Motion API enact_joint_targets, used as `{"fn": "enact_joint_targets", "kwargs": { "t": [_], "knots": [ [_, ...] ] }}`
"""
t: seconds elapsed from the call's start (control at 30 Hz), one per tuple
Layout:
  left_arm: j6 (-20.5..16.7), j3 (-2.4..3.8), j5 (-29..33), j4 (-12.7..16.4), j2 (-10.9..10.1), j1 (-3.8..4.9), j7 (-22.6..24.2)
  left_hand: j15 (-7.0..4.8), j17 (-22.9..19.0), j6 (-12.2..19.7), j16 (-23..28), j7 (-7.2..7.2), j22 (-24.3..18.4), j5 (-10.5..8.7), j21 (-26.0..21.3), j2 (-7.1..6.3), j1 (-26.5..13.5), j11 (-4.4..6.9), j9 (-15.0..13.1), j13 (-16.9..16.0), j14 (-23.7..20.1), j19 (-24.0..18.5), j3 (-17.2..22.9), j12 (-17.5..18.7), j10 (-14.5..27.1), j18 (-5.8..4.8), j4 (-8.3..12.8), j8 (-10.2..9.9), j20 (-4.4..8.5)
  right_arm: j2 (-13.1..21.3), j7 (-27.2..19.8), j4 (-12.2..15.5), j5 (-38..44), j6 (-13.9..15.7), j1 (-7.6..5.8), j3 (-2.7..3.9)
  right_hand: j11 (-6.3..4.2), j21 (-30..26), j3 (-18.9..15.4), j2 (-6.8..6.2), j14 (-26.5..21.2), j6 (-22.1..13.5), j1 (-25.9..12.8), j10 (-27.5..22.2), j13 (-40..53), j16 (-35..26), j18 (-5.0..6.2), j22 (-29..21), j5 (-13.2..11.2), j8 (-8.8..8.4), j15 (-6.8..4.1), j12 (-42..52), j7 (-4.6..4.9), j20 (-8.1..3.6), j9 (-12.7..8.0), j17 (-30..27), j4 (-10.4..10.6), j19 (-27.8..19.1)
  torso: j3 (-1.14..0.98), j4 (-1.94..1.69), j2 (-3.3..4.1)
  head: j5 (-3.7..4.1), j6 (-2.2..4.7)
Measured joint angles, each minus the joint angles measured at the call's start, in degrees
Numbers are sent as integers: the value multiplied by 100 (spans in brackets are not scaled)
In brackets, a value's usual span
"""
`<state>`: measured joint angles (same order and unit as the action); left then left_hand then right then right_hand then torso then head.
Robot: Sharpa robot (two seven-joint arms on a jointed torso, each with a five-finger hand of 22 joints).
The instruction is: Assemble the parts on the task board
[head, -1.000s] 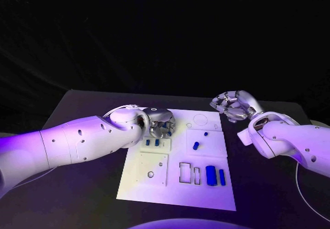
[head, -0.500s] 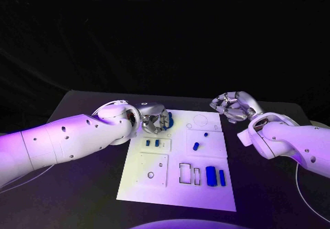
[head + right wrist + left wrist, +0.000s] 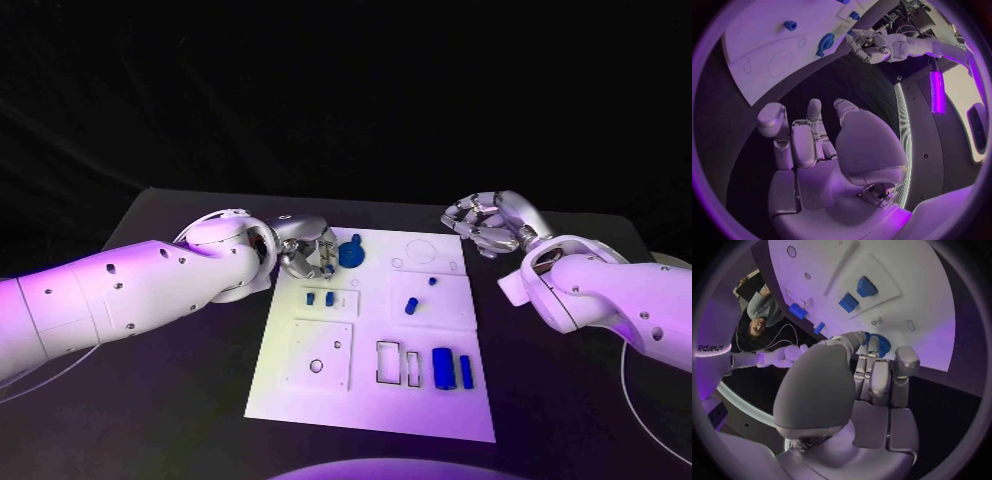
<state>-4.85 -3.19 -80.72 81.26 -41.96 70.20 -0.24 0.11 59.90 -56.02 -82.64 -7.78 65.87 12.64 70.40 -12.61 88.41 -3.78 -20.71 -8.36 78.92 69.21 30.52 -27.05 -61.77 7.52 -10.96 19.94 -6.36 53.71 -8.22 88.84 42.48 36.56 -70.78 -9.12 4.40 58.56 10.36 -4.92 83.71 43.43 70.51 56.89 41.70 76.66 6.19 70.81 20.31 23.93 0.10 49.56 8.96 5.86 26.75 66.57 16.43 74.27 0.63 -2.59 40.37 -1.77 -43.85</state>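
Observation:
The white task board (image 3: 369, 402) lies mid-table. A blue round part (image 3: 351, 254) sits at its far left corner, also seen as the blue round part (image 3: 879, 344) (image 3: 826, 42). My left hand (image 3: 306, 254) hovers just left of it with its fingertips (image 3: 872, 346) close to it; I cannot tell if they touch. Something small seems to be held in that hand. My right hand (image 3: 490, 223) hangs off the board's far right corner, holding nothing, its fingers (image 3: 814, 120) loosely extended. Two small blue pieces (image 3: 320, 298) stand in a recess near the left hand.
A blue peg (image 3: 411, 305) lies in the right middle panel. Two blue blocks (image 3: 451, 368) lie near the board's front right, beside empty rectangular slots (image 3: 389, 362). Black table (image 3: 159, 380) surrounds the board on all sides.
My left hand has drawn back to the left, off the board's far corner, leaving the blue round part uncovered. The right hand has not moved.

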Motion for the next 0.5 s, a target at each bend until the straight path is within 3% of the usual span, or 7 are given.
{"fn": "enact_joint_targets", "kwargs": {
  "t": [0.5],
  "knots": [
    [186, -2, 92, -99, -11, -54, -66, 0, -13, 0, 0, 0, -7, 0, 0, -22, -22, -21, -7, 0, 0, 0, -16, 64, -20, 0, 15, -23, 0, 0, 2, 2, 3, 0, 0, 0, 0, 0, 0, 0, 0, 0, 0, 0, -15, 0, 0, -10, 0, 0, 0, 0, 0, 0, -5, 0, 0, 0, -8, 8, -1, -26, -31]
  ]
}}
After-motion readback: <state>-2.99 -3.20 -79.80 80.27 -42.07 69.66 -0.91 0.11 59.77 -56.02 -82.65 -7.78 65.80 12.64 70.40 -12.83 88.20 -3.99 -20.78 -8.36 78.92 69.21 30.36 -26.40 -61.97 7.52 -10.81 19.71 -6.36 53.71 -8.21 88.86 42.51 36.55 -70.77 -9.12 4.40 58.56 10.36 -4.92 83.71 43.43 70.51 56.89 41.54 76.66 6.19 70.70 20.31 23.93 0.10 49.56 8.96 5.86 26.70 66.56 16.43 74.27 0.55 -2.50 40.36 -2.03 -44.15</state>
